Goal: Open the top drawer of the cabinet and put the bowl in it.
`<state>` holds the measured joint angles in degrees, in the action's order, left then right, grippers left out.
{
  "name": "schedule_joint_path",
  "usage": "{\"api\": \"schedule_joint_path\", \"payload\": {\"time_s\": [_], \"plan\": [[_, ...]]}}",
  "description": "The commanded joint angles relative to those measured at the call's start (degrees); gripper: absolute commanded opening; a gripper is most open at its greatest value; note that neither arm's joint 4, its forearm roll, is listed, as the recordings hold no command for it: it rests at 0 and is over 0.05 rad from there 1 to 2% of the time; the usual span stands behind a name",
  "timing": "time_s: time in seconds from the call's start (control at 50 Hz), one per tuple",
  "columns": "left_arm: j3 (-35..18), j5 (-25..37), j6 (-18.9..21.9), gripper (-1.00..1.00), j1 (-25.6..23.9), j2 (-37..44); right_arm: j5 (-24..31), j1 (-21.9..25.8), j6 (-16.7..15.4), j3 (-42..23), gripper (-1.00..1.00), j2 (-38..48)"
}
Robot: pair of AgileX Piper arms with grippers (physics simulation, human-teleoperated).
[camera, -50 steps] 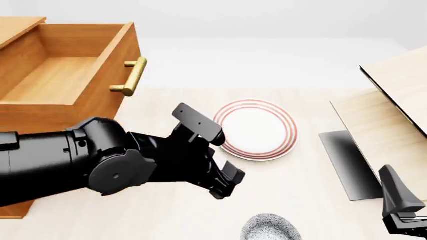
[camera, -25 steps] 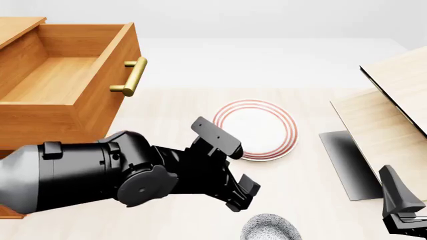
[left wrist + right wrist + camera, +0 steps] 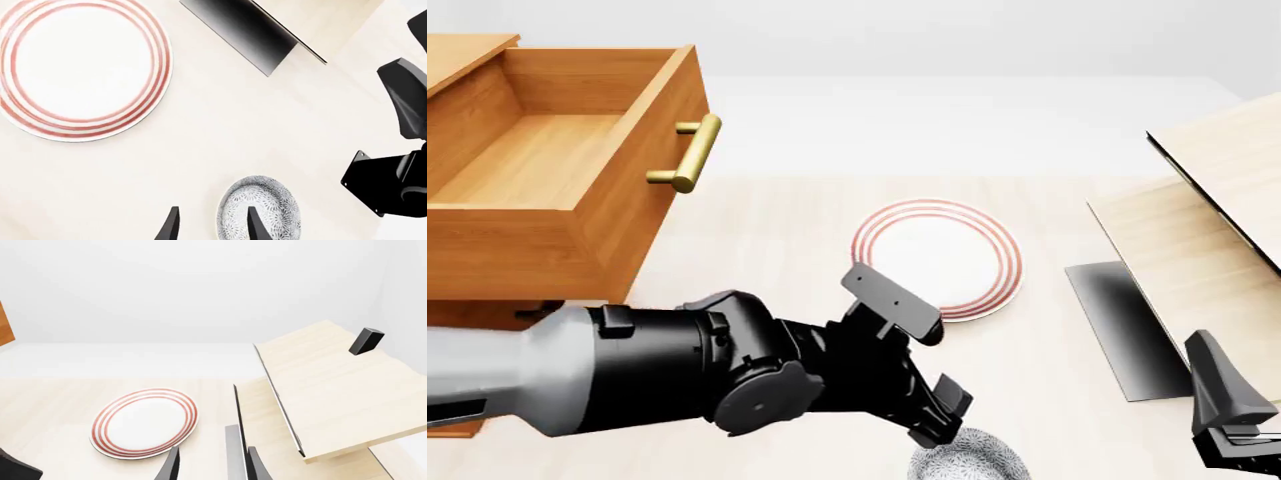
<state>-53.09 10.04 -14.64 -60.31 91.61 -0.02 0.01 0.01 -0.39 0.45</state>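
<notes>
Tabletop bowl (image 3: 257,208) lies beneath left hand (image 3: 210,227).

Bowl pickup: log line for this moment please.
drawer: open, empty | bowl: on table | left hand: open over bowl rim | right hand: idle

Simulated tabletop scene: pale wood desk (image 3: 761,230), blank white backdrop (flat, textureless renders), wooden cabinet (image 3: 507,250), plate (image 3: 938,258).

left tool (image 3: 211,227): fingers apart, angled down | right tool (image 3: 211,465): fingers apart, low
</notes>
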Motion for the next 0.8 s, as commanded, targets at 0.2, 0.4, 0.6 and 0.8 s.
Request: {"api": "schedule_joint_path", "payload": {"time_s": [0.2, 0.4, 0.6, 0.8], "plan": [[0.4, -4.2, -3.3, 1.00, -2.1, 4.7, 0.0, 0.0, 0.0, 0.1, 1.00, -0.1], [1.3, -6.1, -4.7, 1.00, -2.6, 6.0, 0.0, 0.0, 0.0, 0.1, 1.00, -0.1], [1.4, -7.2, -5.8, 1.00, -3.1, 7.3, 0.0, 0.0, 0.0, 0.1, 1.00, -0.1], [2.0, -8.5, -6.3, 1.00, -3.3, 8.2, 0.0, 0.0, 0.0, 0.1, 1.00, -0.1]]}}
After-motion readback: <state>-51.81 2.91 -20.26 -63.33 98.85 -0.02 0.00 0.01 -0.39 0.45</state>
